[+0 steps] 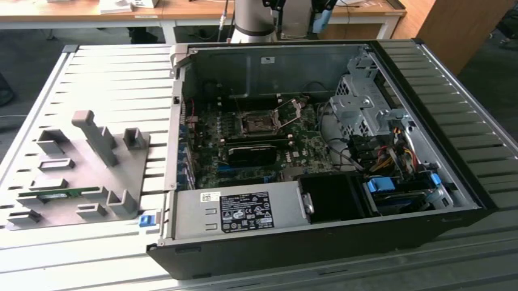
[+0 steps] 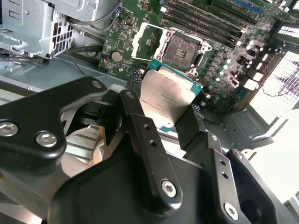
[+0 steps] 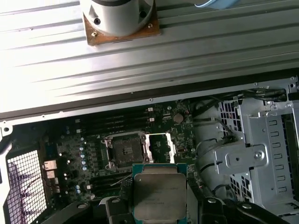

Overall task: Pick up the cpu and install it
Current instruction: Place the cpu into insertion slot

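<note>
**End effector:** In both wrist views the end effector (image 2: pixel 164 106) (image 3: pixel 159 199) is clamped on the cpu (image 2: pixel 168 99) (image 3: pixel 159 196). Its black fingers (image 2: pixel 190 125) press against two opposite edges of the chip.

**Cpu, appearance:** It is a flat square package. The top is a silvery-grey metal heat spreader with stepped edges and faint print that cannot be read. A thin teal-green board rim shows around the spreader. No damage is visible on the upper face, and the underside is hidden.

**Cpu, position:** The chip is held metal face up over the motherboard (image 3: pixel 88 154) of the open computer case (image 1: pixel 267 267). It is near the cpu socket (image 2: pixel 182 49) (image 3: pixel 125 150) (image 1: pixel 261 124) but not seated in it.

**Socket:** The socket is vacant and its dark contact field is exposed. Its metal retention frame (image 3: pixel 161 142) (image 1: pixel 292 109) is swung open.

**Surroundings:**
- In the exterior view the case lies on its side on a slatted metal desk (image 1: pixel 105 73).
- The power supply (image 1: pixel 239 209) sits along the case's near wall.
- A silver drive cage (image 1: pixel 364 103) (image 3: pixel 252 154) stands toward the exterior view's right.
- On the exterior view's left, a grey fixture plate (image 1: pixel 81 163) with upright blocks carries a narrow green circuit strip (image 1: pixel 60 195).
- The arm's base (image 1: pixel 255 18) (image 3: pixel 119 16) stands behind the case.
</note>
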